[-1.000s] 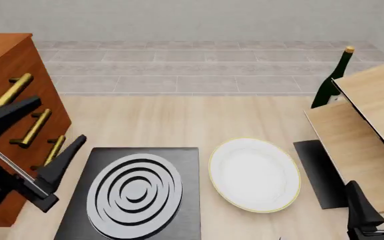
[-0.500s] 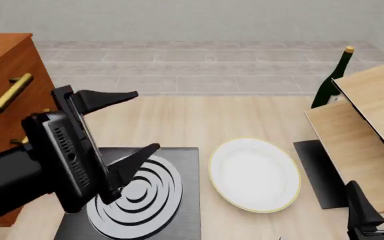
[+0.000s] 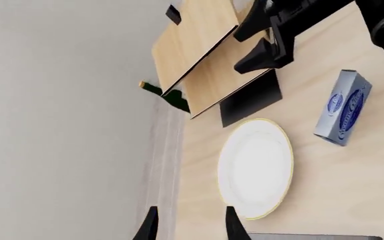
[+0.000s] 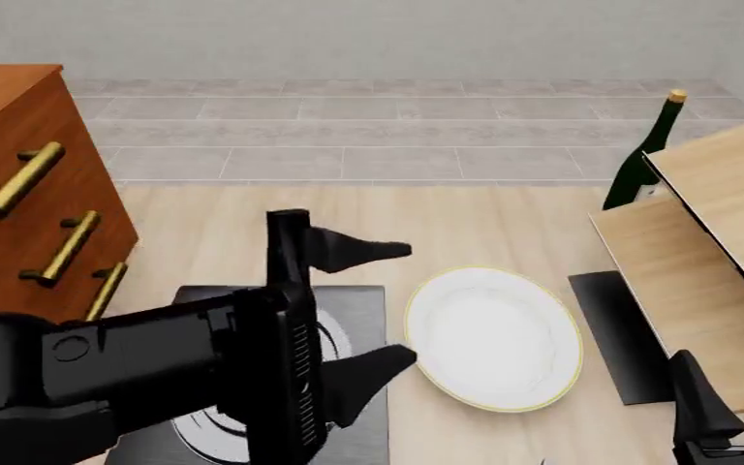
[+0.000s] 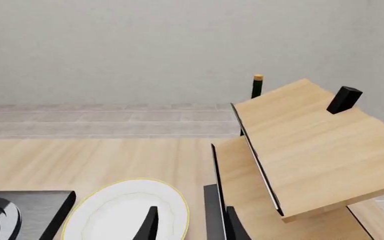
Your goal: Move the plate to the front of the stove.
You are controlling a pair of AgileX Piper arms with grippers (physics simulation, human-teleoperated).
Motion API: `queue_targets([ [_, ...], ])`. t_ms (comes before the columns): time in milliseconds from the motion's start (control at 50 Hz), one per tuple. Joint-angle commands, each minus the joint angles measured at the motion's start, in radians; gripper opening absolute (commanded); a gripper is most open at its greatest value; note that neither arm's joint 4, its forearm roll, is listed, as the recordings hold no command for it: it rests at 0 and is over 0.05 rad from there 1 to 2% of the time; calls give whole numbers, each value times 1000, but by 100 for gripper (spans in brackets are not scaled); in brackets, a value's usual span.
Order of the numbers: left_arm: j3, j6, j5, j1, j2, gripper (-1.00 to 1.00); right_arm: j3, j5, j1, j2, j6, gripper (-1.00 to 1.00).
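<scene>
- Right now the plate (image 4: 492, 336) lies flat on the wooden table (image 4: 476, 232), just beside the stove (image 4: 359, 300) on its right and apart from it, with nothing gripping it.
- On the plate's other side a plain black mat (image 4: 611, 329) lies near its rim, partly under a light wooden shelf unit (image 4: 721, 223).
- Over the stove hangs the left gripper (image 4: 379, 300), fingers spread wide and empty, tips near the plate's left edge.
- Low at the right corner sits the right gripper (image 4: 734, 392), fingers parted, holding nothing.
- Behind the shelf stands a dark green wine bottle (image 4: 643, 155).
- A wooden drawer cabinet (image 4: 23, 194) with brass handles stands at the left.
- From the left wrist view, a blue-grey box (image 3: 342, 107) lies near the plate.
</scene>
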Motion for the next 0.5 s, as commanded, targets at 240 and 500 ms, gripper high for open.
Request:
queue_targets([
  [240,-9,63,-69,-107,137,100,0,0,0,0,0,100],
  [500,14,68,-121,-112,193,100,0,0,0,0,0,100],
])
